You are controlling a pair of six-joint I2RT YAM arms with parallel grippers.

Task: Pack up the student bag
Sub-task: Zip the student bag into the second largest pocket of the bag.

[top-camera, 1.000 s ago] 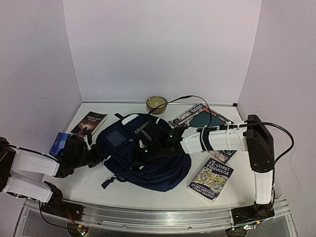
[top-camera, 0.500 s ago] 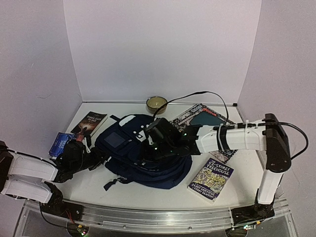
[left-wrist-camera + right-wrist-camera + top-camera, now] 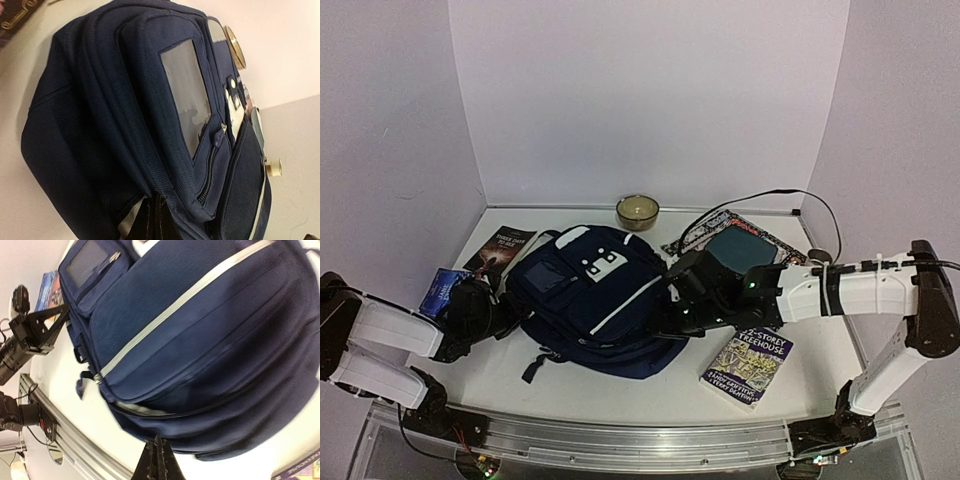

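A white table [image 3: 620, 395] is seen, with plain white walls shut in around it. The student bag [image 3: 600, 300] is laid flat in the middle of the table, right between the two claws. It is met by the left claw [image 3: 506, 318] at one side and by the right claw [image 3: 670, 318] at the other side.

Both claws are clenched tight, with no gap seen between the fingers. In both wrist views the blue cloth is seen just past the tips. Whether a fold of cloth is pinched in either claw cannot be told.

A small bowl [image 3: 637, 211] is set past the bag, well away from both claws. A picture book [image 3: 747, 366] is laid near the right claw, on the side toward the arm bases. A blue book [image 3: 442, 290] is laid behind the left claw.

The bag is judged to be soft and floppy, so it will likely sag and fold when it is lifted. It is not likely to be broken. Smooth flat cloth is hard to pinch, so a better hold is thought to be the white-edged handle [image 3: 582, 240] at the top, or a strap. For opening, a small zip pull [image 3: 218, 137] just ahead of the left claw could be used.
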